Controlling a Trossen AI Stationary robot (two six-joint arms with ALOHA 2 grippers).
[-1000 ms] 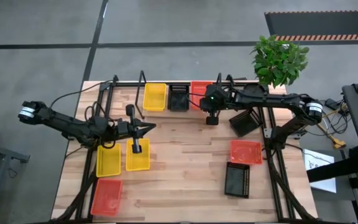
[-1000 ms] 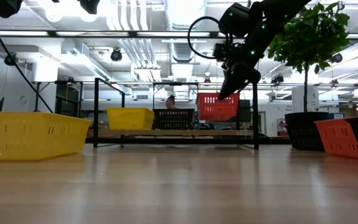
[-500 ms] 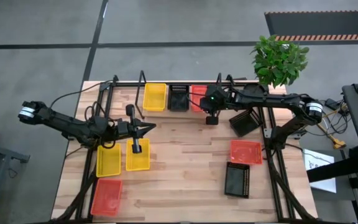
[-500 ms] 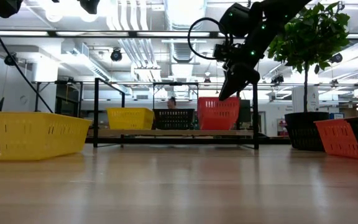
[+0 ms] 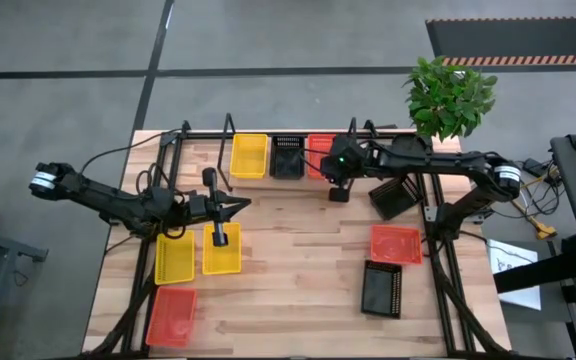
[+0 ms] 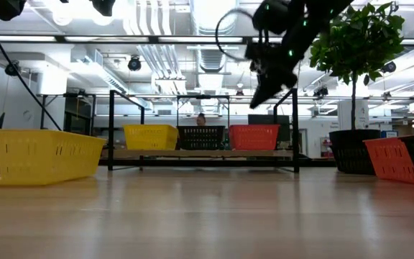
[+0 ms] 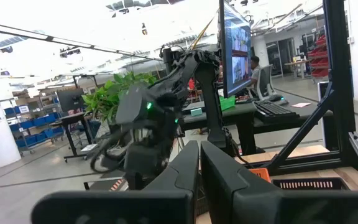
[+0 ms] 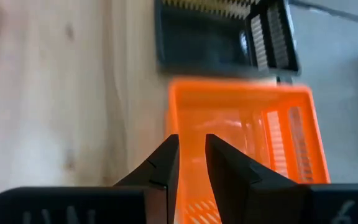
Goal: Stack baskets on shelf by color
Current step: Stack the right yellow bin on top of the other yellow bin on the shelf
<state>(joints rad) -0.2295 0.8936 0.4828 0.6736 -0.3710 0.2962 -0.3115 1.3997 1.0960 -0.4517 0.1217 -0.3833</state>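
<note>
Baskets are sitting three in a row on the shelf (image 5: 230,128) at the far edge of your table (image 5: 298,260): a yellow basket (image 5: 249,156), a black basket (image 5: 288,157) and an orange basket (image 5: 320,155), side by side between the wire uprights. Your right gripper (image 5: 339,190) is hovering just above the near edge of that orange basket, its fingers (image 8: 166,163) parted by a narrow gap and holding nothing; in the low view the gripper (image 6: 261,97) is hanging clear above the basket's rim. Your left gripper (image 5: 220,238) is waiting over the left side of the table, fingers (image 7: 188,171) pressed together and empty, above one of two yellow baskets (image 5: 222,250) lying side by side there. Another orange basket (image 5: 172,314) is lying at the near left corner. On the right side, a black basket (image 5: 393,197) is lying tilted by the arm's frame, with an orange one (image 5: 395,243) and a black one (image 5: 382,289) nearer you. A potted plant (image 5: 448,97) is standing at the far right corner.
</note>
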